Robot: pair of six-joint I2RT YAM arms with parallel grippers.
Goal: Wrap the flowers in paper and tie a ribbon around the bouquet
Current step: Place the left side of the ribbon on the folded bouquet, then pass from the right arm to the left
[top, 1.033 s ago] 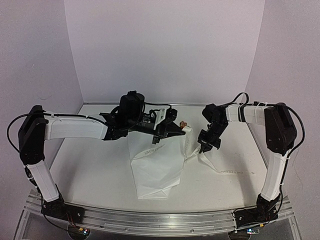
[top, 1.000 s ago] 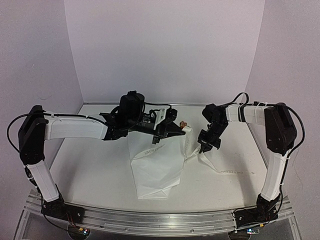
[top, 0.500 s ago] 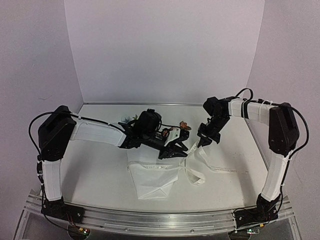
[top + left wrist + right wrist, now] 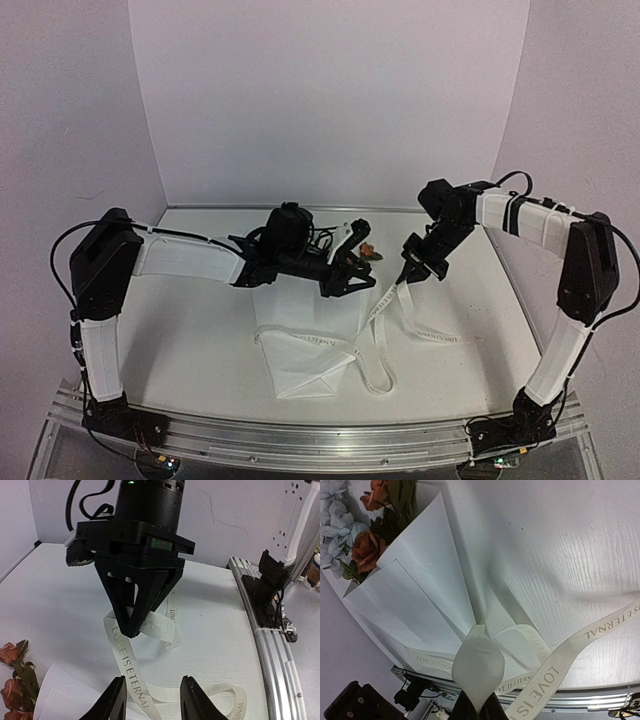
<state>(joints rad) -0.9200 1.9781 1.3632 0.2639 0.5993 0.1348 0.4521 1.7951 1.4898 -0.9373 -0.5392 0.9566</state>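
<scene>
The paper lies folded round the flowers on the white table; in the right wrist view it is a cone with rust and pale blue flowers at its wide end. The lettered ribbon runs in loose loops from the paper up to my right gripper. In the right wrist view that gripper is shut on a fold of the ribbon. My left gripper hovers over the bundle's far end. In its own view it is open above the ribbon, holding nothing.
The metal rail and the right arm's base line the table's near edge. White walls close the back and sides. A loose ribbon tail trails to the right of the bundle.
My left gripper has opened and let go, and the paper bundle has sunk flatter onto the table. My right gripper has moved up and right, drawing the ribbon along.
</scene>
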